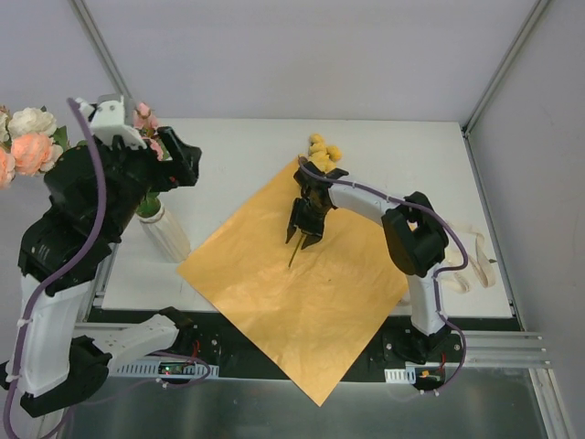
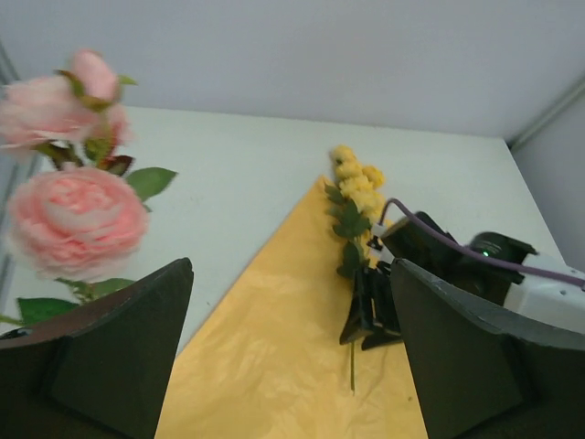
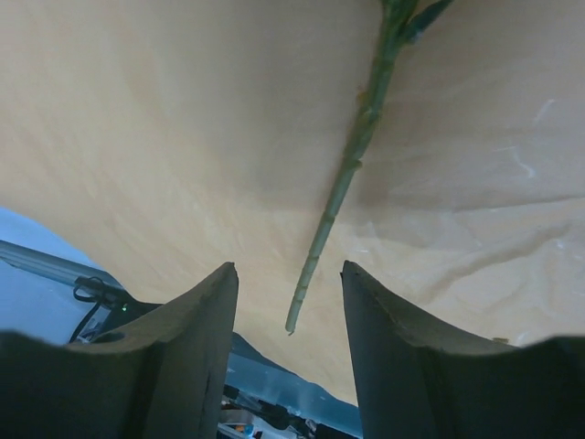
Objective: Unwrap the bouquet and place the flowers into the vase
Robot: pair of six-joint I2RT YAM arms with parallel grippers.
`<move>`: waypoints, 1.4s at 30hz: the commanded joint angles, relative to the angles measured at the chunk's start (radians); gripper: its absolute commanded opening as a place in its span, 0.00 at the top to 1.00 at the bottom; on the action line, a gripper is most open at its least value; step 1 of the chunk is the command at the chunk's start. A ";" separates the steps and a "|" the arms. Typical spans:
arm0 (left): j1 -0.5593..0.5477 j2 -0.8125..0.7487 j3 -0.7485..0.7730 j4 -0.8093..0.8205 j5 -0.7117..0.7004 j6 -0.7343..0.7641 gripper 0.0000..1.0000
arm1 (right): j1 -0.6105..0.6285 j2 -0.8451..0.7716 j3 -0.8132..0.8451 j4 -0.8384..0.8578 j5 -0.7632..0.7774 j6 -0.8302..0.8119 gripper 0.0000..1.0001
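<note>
Left arm (image 1: pixel 82 210) raised nearest the lens; yellow sprig (image 1: pixel 322 151) lies on the orange paper (image 1: pixel 302 302) beneath the right gripper (image 1: pixel 306 233).
Top view: the vase (image 1: pixel 164 233) stands on the table (image 1: pixel 411 155) beside the left arm, pink and cream flowers (image 1: pixel 32 142) above it; paper spread flat. Left wrist view: left gripper (image 2: pixel 291 274) jaws wide apart, holding nothing, pink blooms to one side. Right wrist view: jaws apart, straddling the stem (image 3: pixel 352 160), not clamped.
</note>
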 commanded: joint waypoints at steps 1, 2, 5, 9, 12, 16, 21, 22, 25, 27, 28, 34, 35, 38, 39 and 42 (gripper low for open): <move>-0.001 0.058 0.056 -0.037 0.227 -0.053 0.12 | 0.012 0.015 -0.044 0.089 -0.064 0.119 0.50; -0.001 0.064 0.069 -0.039 0.244 -0.053 0.12 | 0.012 0.015 -0.067 0.105 -0.078 0.133 0.52; -0.001 0.086 0.097 -0.049 0.289 -0.054 0.12 | 0.012 0.021 -0.093 0.136 -0.086 0.176 0.62; 0.001 0.097 0.109 -0.069 0.307 -0.059 0.12 | 0.011 0.021 -0.113 0.159 -0.077 0.200 0.69; -0.001 0.095 0.109 -0.078 0.320 -0.064 0.11 | 0.012 0.023 -0.122 0.165 -0.067 0.204 0.70; 0.001 0.093 0.111 -0.091 0.321 -0.074 0.12 | 0.009 0.014 -0.135 0.179 -0.053 0.194 0.92; -0.001 0.092 0.109 -0.094 0.343 -0.120 0.12 | 0.002 -0.117 -0.153 0.177 0.025 0.130 0.99; -0.001 0.096 0.102 -0.094 0.350 -0.130 0.12 | -0.003 -0.173 -0.157 0.179 0.029 0.112 0.99; -0.001 0.113 0.070 -0.101 0.392 -0.163 0.13 | -0.026 -0.265 -0.154 0.196 0.000 -0.005 0.99; -0.001 0.133 0.051 -0.106 0.410 -0.197 0.13 | -0.046 -0.321 -0.212 0.325 -0.087 -0.048 1.00; -0.001 0.141 0.043 -0.111 0.416 -0.209 0.13 | -0.054 -0.388 -0.246 0.388 -0.121 -0.059 1.00; 0.009 0.233 0.077 -0.111 0.571 -0.291 0.11 | -0.060 -0.578 -0.378 0.650 -0.361 -0.131 1.00; 0.013 0.247 0.086 -0.109 0.597 -0.301 0.11 | -0.058 -0.601 -0.385 0.666 -0.385 -0.139 1.00; 0.038 0.293 0.114 -0.098 0.691 -0.346 0.10 | -0.055 -0.694 -0.398 0.728 -0.446 -0.160 1.00; 0.044 0.307 0.114 -0.086 0.718 -0.358 0.10 | -0.054 -0.720 -0.383 0.729 -0.464 -0.166 1.00; 0.058 0.336 0.105 0.006 0.870 -0.360 0.12 | -0.034 -0.753 -0.362 0.733 -0.547 -0.201 1.00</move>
